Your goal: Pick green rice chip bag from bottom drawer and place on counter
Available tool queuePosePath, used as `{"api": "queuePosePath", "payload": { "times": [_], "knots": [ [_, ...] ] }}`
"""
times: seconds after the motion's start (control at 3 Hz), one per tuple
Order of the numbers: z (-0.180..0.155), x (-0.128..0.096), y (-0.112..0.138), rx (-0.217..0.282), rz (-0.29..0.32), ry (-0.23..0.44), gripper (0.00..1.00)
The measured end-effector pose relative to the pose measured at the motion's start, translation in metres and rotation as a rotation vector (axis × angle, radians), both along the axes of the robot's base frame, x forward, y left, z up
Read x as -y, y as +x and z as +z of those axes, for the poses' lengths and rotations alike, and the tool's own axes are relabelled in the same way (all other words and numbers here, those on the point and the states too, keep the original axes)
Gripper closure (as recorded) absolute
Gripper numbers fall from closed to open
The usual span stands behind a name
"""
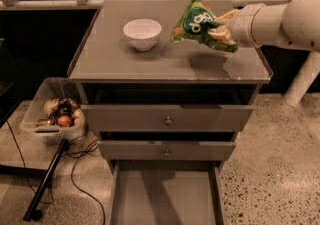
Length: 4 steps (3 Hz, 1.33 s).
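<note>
A: Camera view: the gripper (220,31) is clamped on the green rice chip bag (196,21), held above the surface (125,61), at 3 o'clock of the white bowl (142,33).

B: Dropped from there, the light bag may skid into the bowl, or off the 3 o'clock edge.
</note>
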<state>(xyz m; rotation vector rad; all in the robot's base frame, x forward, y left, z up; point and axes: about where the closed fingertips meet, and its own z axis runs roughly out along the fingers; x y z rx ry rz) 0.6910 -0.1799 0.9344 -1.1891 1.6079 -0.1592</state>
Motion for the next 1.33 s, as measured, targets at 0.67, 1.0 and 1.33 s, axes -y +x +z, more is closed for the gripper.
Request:
{"api": "queuePosePath", "payload": {
  "times": [0.67, 1.0, 1.33],
  "knots": [
    [-0.008, 0.038, 0.037, -0.011, -0.104, 0.033, 1.00],
    [-0.018, 0.045, 0.047, -0.039, -0.074, 0.032, 1.00],
    [-0.025, 0.040, 0.051, -0.068, -0.029, 0.044, 1.00]
  ]
}}
